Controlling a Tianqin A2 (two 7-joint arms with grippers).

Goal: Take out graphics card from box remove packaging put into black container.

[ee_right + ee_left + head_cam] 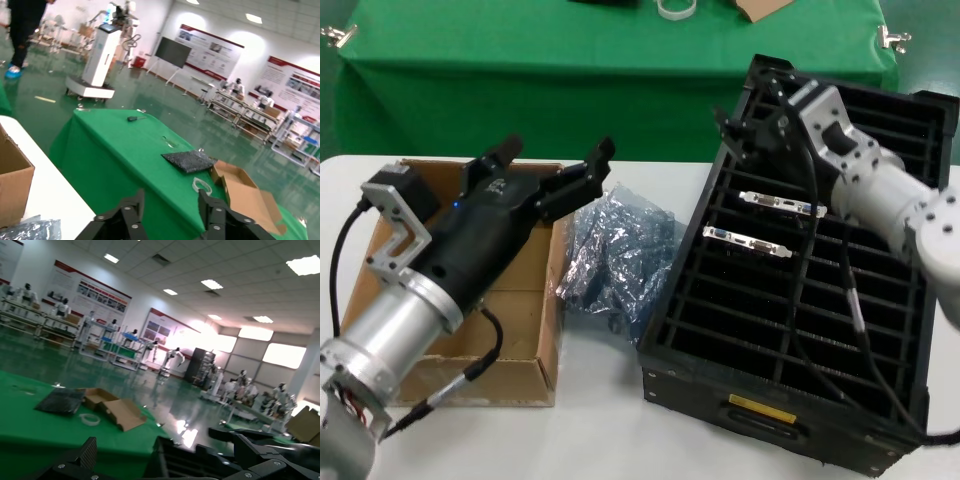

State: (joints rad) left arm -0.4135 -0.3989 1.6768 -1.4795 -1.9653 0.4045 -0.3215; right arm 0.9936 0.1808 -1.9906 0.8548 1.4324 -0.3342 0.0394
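Graphics card [747, 242] stood bracket-up in a slot of the black container [760, 405] near the table's right edge, a like card [782, 205] behind it, packaging [610, 255] between container and box [535, 300], left gripper [552, 165] spread empty above the box, right gripper [745, 125] empty, fingers parted, over the container's far end.

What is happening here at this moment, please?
A two-armed robot is moving cards from the box to the black container. The left gripper hangs open and empty over the box. The right gripper is open above the container's far end. The packaging lies empty between them.
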